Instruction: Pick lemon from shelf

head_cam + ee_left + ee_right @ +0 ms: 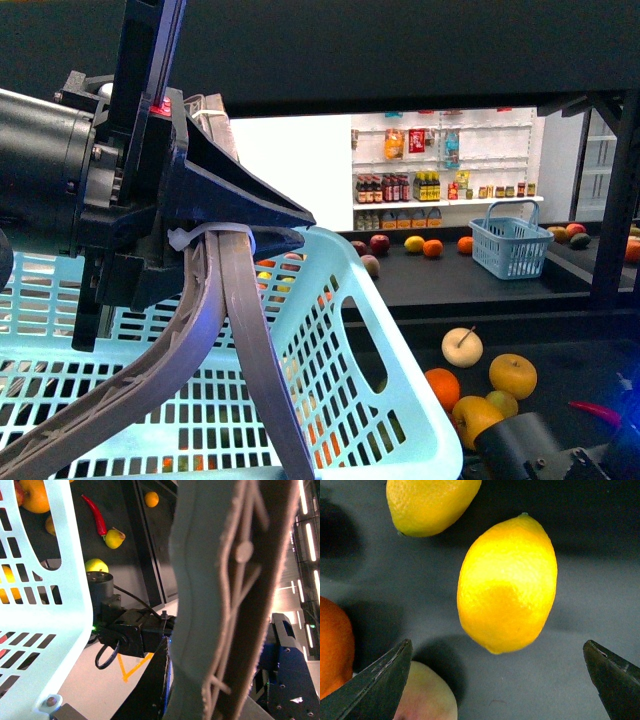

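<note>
In the right wrist view a yellow lemon [507, 582] lies on the dark shelf tier [590, 595]. My right gripper [497, 680] is open, with its two black fingertips [380, 680] wide apart. The lemon lies just ahead of the gap between them, untouched. My left gripper [240, 235] is shut on the grey basket handle [250, 330] of a light blue basket [360, 400], which it holds up at the left. The handle fills the left wrist view [225, 600]. The black shelf [470, 285] stretches across the front view.
A second lemon [430, 502], an orange [332, 645] and a pale peach-like fruit [427, 692] lie close around the lemon. Several fruits [462, 346] lie on the lower tier by my right arm [540, 450]. A blue basket [510, 245] stands on the upper tier. A red chili [95, 515] lies nearby.
</note>
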